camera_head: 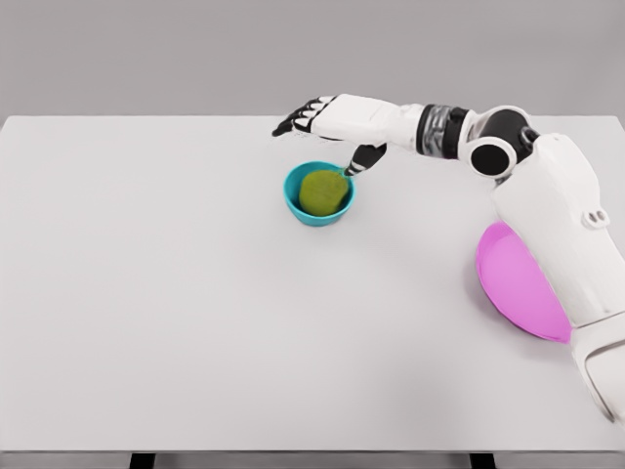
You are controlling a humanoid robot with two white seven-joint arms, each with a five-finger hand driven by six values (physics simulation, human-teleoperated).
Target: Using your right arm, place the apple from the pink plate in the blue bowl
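A green apple (324, 191) sits inside the blue bowl (296, 203) near the middle of the white surface (146, 293). The right robot hand (327, 127) hangs just above and behind the bowl, fingers spread and holding nothing, thumb pointing down toward the rim. The pink plate (513, 278) lies well apart at right, partly hidden by the arm.

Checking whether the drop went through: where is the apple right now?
In the head view the apple sits inside the blue bowl, just right of table centre, below the open right hand; the pink plate lies at the right.
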